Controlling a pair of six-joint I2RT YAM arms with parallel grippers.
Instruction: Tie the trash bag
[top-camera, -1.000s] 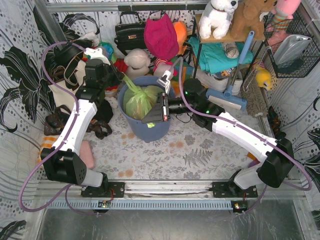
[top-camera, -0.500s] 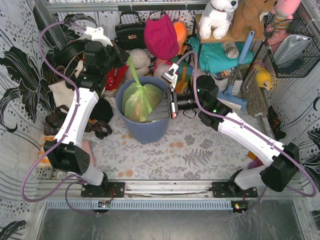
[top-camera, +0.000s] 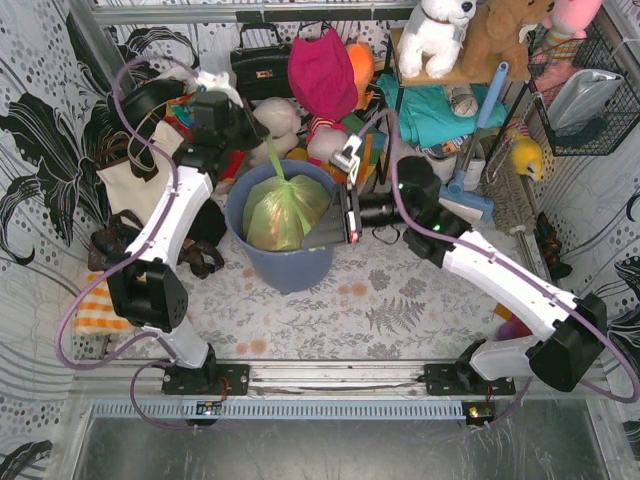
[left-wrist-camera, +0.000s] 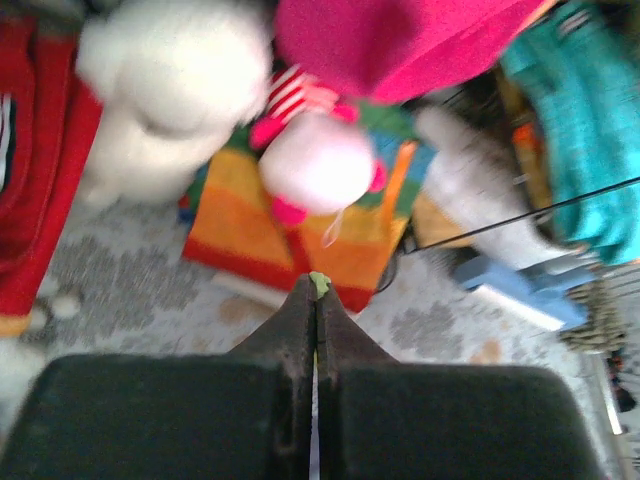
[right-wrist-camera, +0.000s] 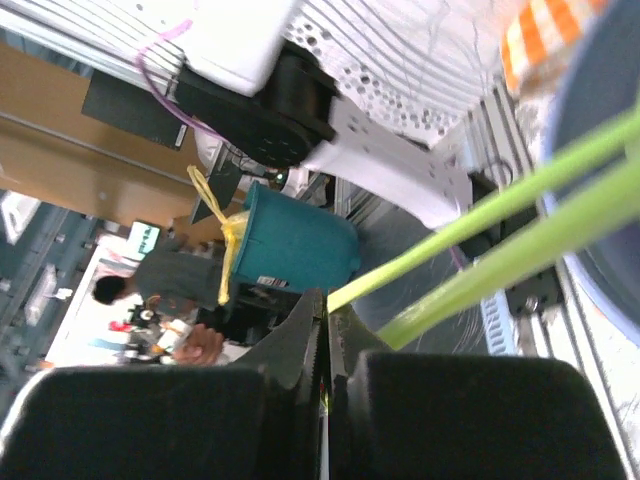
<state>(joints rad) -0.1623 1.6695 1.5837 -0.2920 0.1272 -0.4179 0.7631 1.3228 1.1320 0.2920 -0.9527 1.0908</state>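
My left pincer (left-wrist-camera: 316, 292) was clamped on 1 stretched strip of the trash bag (top-camera: 283, 212); my right pincer (right-wrist-camera: 323, 305) was clamped on another, the bag sitting in the bin (top-camera: 292, 264).

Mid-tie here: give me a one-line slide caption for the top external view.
Left gripper and right gripper each shut on a strand of the trash bag sitting in the bin.

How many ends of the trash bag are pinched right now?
2. One tail rises from the trash bag to the left arm's shut jaws; the other stretches right, across the bin, into the right arm's shut jaws. No others visible.
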